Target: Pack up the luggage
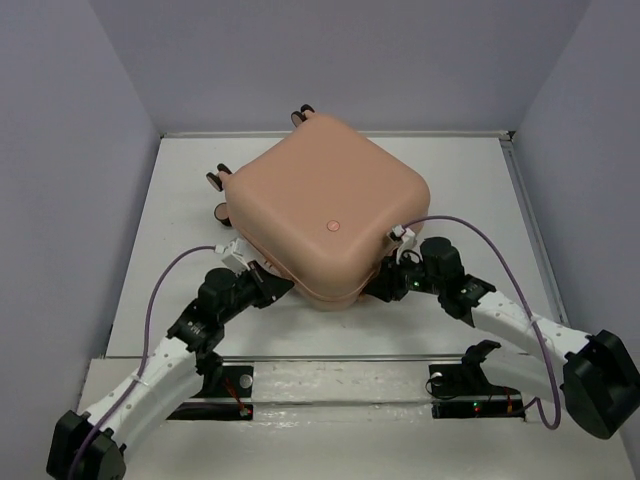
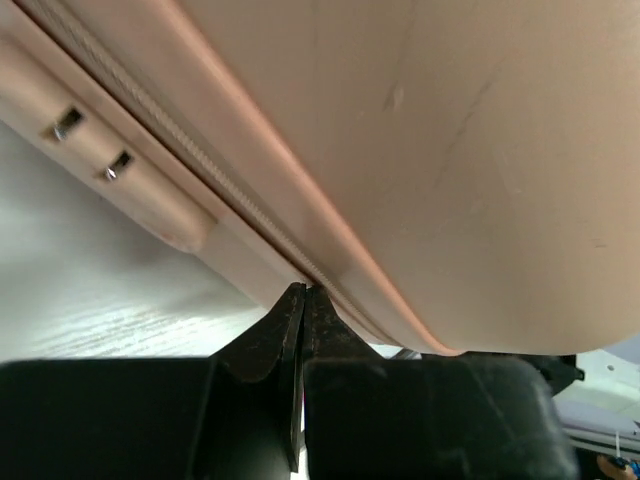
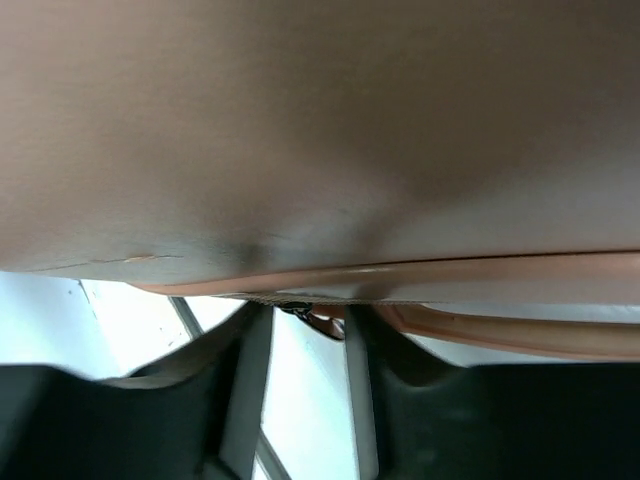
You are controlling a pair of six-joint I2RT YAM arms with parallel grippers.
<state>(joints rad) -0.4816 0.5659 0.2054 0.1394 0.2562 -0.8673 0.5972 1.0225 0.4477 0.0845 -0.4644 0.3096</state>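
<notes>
Top external view shows a white desk (image 1: 170, 320) between pale grey walls. It carries the luggage (image 1: 330, 190), a salmon-pink hard shell that lies flat near the middle of the desk. The luggage is turned at an angle, its lid is down on the lower shell, and one rounded corner points toward the arm bases. The left arm (image 1: 150, 370) and right arm (image 1: 520, 330) reach in from the near edge to either side of that corner, low at the join of the two shells. Small pink-and-black wheels (image 1: 303, 114) stick out along the far and left sides. The left wrist view looks along the side of the shell. There the left hand (image 2: 303, 292) is fully closed, its two black tips pressed flat together and touching the zipper seam (image 2: 210, 165). Whether anything is pinched between them I cannot tell. The right hand (image 1: 383, 283) stands partly open against the seam on its side. In the right wrist view its fingers (image 3: 250, 390) are apart with bright desk showing between them. A small zipper pull (image 3: 318, 320) hangs from the seam just at the gap, and contact with either finger is unclear. A round badge (image 1: 333, 226) sits on the lid.
</notes>
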